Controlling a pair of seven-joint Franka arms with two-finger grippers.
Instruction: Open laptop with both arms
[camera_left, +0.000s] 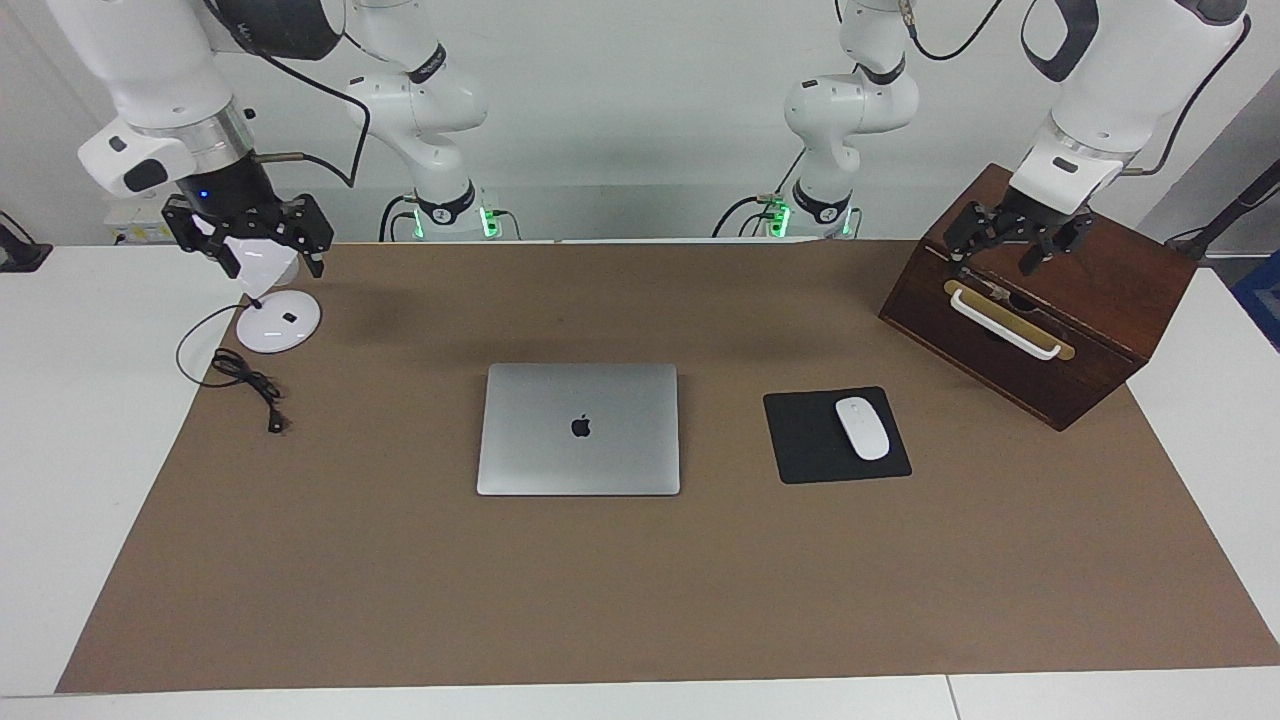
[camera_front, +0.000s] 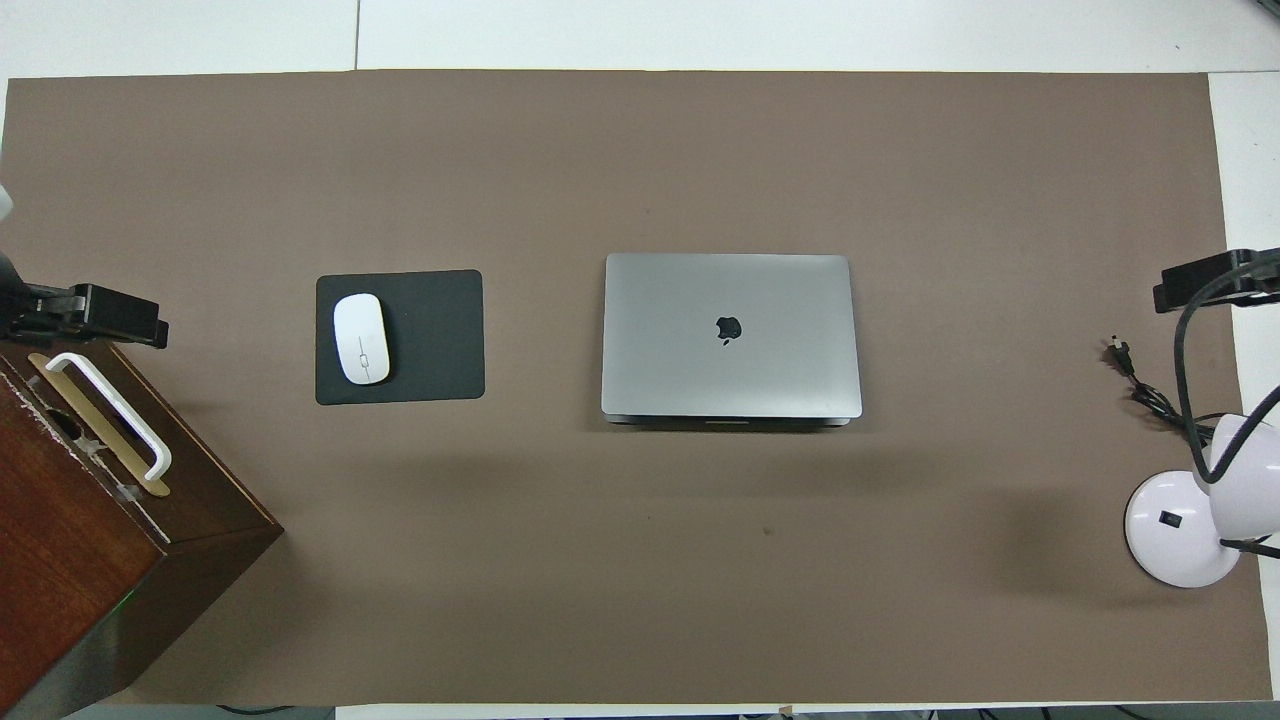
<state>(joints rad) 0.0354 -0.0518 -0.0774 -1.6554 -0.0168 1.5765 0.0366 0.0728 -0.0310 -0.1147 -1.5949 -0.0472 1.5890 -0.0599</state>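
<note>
Two arms hung well apart from the laptop (camera_left: 579, 428), which lay shut and flat in the middle of the brown mat (camera_left: 400, 590), logo up, so we judged the task not yet begun and the approach as the step in hand. Our left gripper (camera_left: 1015, 238) hovered over the wooden box (camera_left: 1090, 300) at the left arm's end of the table, its fingers spread apart and empty. Our right gripper (camera_left: 250, 240) hung over the desk lamp (camera_left: 278, 320) at the right arm's end; its fingers too stood spread apart. A mouse (camera_left: 862, 428) sat on a black mouse pad (camera_left: 800, 440) beside the laptop. Next, we reckoned, both grippers had to travel inward to the laptop, one to steady the base and one to lift the lid's free edge.
</note>
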